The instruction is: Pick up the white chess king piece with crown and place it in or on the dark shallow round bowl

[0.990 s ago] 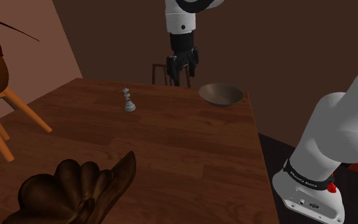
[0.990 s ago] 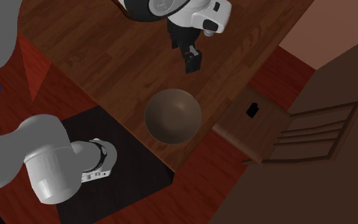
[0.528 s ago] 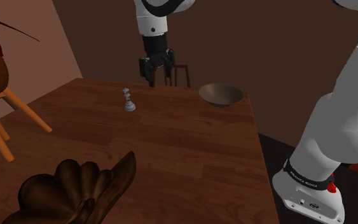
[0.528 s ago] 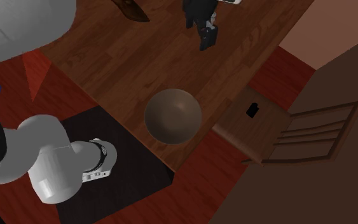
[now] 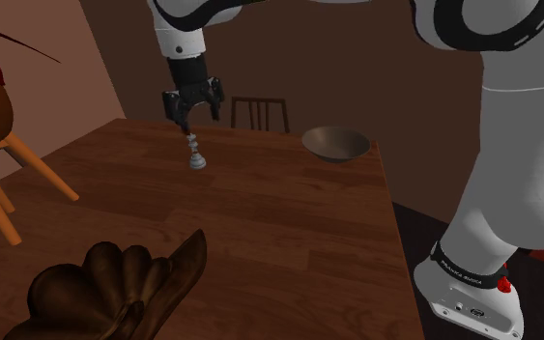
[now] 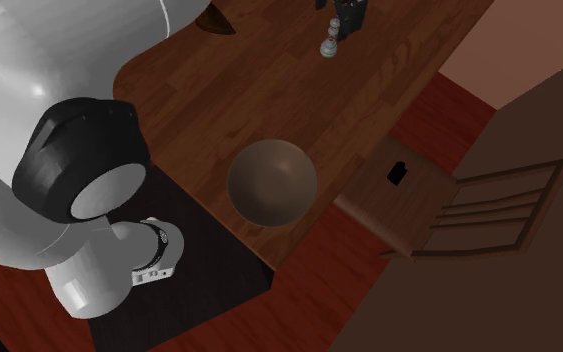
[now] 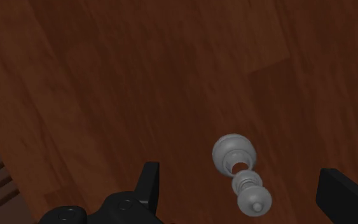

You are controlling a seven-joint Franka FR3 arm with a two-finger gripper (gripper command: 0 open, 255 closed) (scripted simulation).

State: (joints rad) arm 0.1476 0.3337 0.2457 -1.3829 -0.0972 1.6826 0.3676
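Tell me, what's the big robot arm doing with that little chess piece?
The robot's black gripper hangs open just above the pale chess king, which stands upright on the wooden table. It hasn't grabbed the king yet. The dark bowl sits empty near the table's edge, and that is where the king should go.

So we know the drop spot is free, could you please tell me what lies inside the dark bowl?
Nothing: the bowl is bare inside, seen from above. The table beneath it is covered by the bowl.
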